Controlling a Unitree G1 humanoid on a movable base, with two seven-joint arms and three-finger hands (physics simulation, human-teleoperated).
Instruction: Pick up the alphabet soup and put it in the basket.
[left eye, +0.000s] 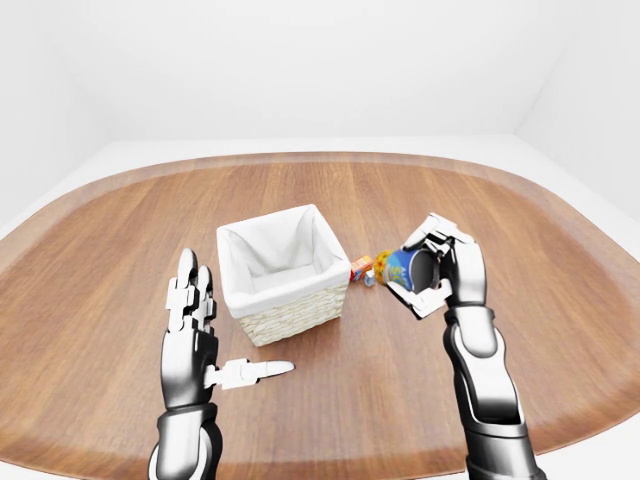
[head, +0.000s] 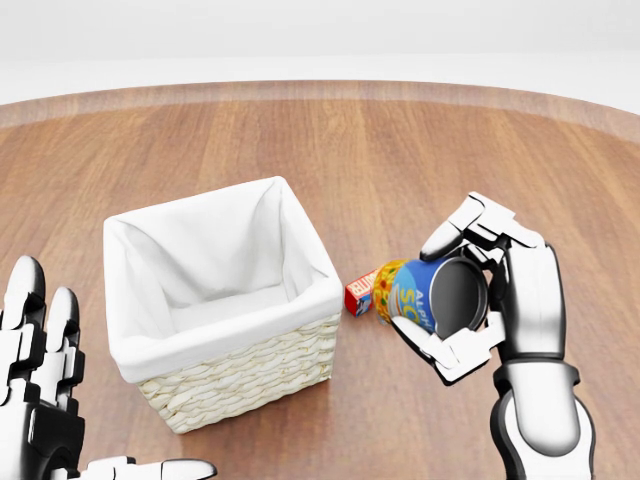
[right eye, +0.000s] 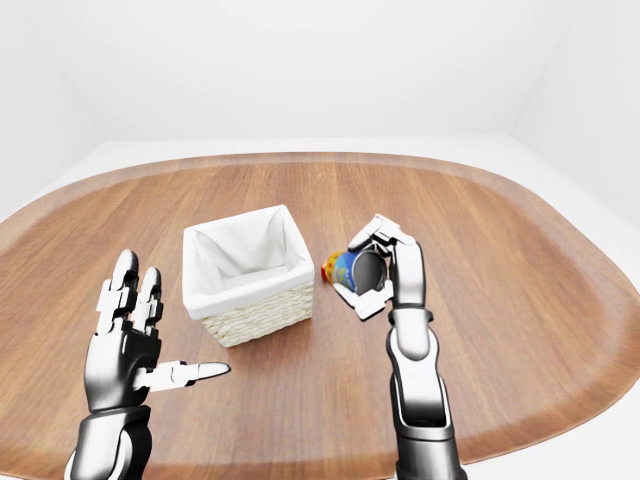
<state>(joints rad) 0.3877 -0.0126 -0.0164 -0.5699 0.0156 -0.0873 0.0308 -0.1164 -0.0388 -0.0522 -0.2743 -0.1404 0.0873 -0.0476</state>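
Soup can in grasp, not yet in basket.

My right hand (head: 470, 290) is closed round the alphabet soup can (head: 425, 298), held on its side near the middle of the surface (left eye: 420, 190), just beside the wicker basket (head: 240, 375). Whether it is lifted clear I cannot tell. My left hand (left eye: 192, 325) hangs with fingers spread, holding nothing. A small red box (head: 360, 291) lies beside the can. Remaining: carry over the rim, release.

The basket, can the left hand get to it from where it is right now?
Probably yes. The left hand is open and empty beside the basket, with only bare table between them. The right hand holds the alphabet soup on the other side.
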